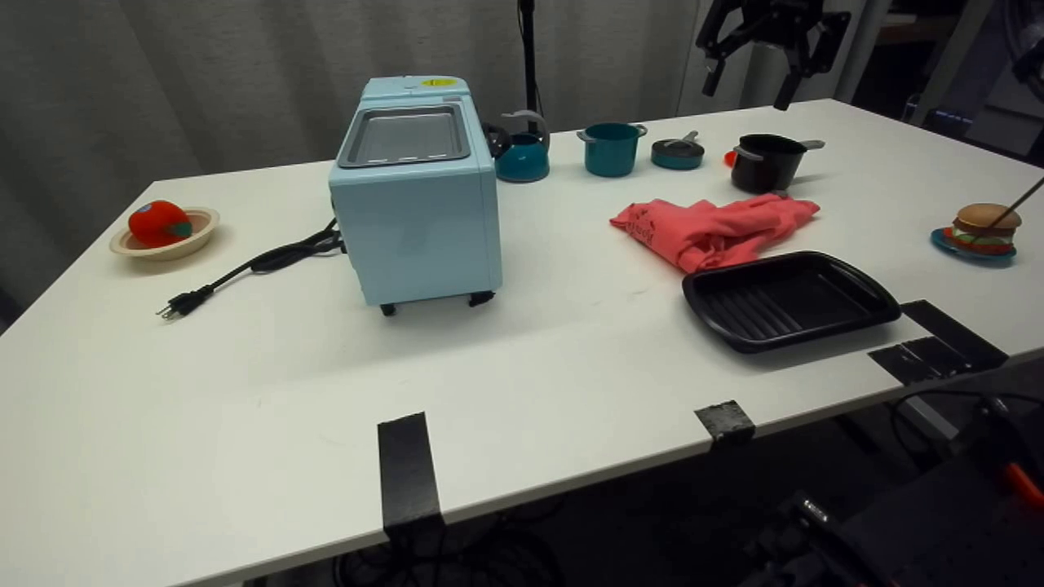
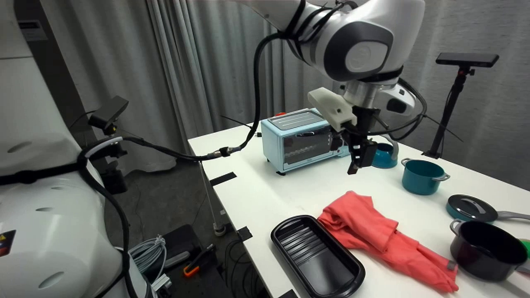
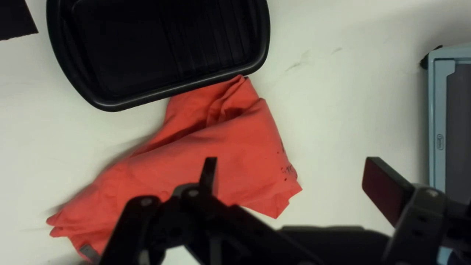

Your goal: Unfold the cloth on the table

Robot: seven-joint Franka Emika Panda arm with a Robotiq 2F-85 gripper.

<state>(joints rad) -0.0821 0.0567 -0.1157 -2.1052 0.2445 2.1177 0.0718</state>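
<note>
While gray curtains (image 1: 245,90) back the white table (image 1: 555,359), the hand (image 1: 747,96) hangs spread above it.

The table (image 1: 285,408) is brightly lit, the floor (image 2: 143,203) left in gloom. Faint shadows are cast by the cloth (image 3: 206,151); in the wrist view, the gripper (image 3: 292,169) is shown slightly blurred.

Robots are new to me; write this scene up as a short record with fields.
Main item: coral-red fabric cloth, rumpled and folded over itself
Surface: white table
Robot: black two-fingered gripper, open, raised above the table, holding nothing
Beside cloth: black rectangular ridged tray
Some cookware: round black pot, round teal pot
Appliance: pale-blue boxy toaster oven
Progress: cloth not yet unfolded
</note>
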